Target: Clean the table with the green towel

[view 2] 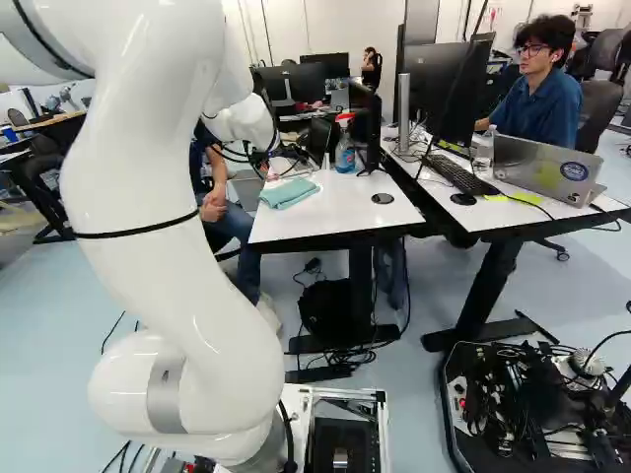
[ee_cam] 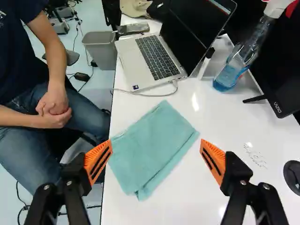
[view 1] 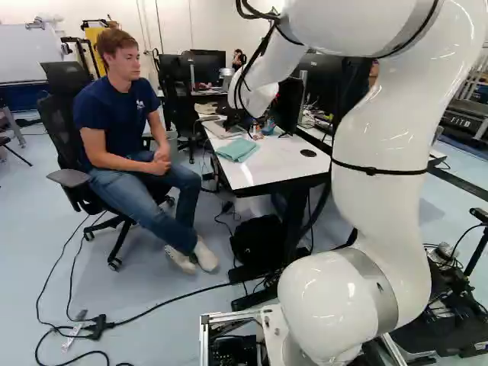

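Left base view: The white, glossy robot arm (view 1: 381,141) is nearest the camera. The folded green cloth towel (view 1: 238,149), the landmark, lies on the white rectangular table (view 1: 278,169), close to its edge. A seated person in a dark blue shirt (view 1: 114,114) is left of the towel, beside the table.

Right base view: The black two-finger gripper with orange pads (view 2: 266,163) is located near the towel. The black round disc (view 2: 383,198) is right of the towel, on the tabletop. The clear spray bottle with blue liquid (view 2: 345,155) stands beyond the towel and to its right.

Wrist view: The gripper (ee_cam: 156,149) is set wide, its fingers apart and clamping nothing. The towel lies flat ahead of the gripper. Beyond the towel is the open silver laptop with black keys (ee_cam: 136,70); the thin pale cable (ee_cam: 145,95) runs between the two.
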`<state>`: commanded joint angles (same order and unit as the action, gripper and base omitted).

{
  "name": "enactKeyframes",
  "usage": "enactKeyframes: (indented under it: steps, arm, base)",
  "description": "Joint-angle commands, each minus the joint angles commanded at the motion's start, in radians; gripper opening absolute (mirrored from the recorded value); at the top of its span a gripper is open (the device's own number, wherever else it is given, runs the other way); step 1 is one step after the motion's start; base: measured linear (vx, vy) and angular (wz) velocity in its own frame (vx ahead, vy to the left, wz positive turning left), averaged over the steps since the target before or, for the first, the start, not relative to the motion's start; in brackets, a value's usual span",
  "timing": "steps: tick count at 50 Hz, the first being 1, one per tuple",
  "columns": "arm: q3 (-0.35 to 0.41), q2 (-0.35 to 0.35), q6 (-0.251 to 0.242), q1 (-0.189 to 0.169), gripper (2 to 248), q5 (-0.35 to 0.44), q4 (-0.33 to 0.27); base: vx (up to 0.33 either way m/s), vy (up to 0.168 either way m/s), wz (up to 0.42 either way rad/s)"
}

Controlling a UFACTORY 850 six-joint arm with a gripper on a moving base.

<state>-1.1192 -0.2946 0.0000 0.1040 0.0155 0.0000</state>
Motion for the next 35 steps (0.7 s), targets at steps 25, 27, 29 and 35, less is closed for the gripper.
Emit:
enactKeyframes:
  steps: [25,27,29,35]
  arm:
    - [-0.076,-0.072,0.000,0.012,247,0.000,0.000]
    - [-0.077,-0.077,0.000,0.012,247,0.000,0.000]
    - [-0.078,-0.081,0.000,0.012,247,0.000,0.000]
    - [-0.079,-0.094,0.000,0.012,247,0.000,0.000]
  base:
    - [0.000,0.000,0.000]
    - [0.000,0.000,0.000]
    - [0.000,0.000,0.000]
    - [0.000,0.000,0.000]
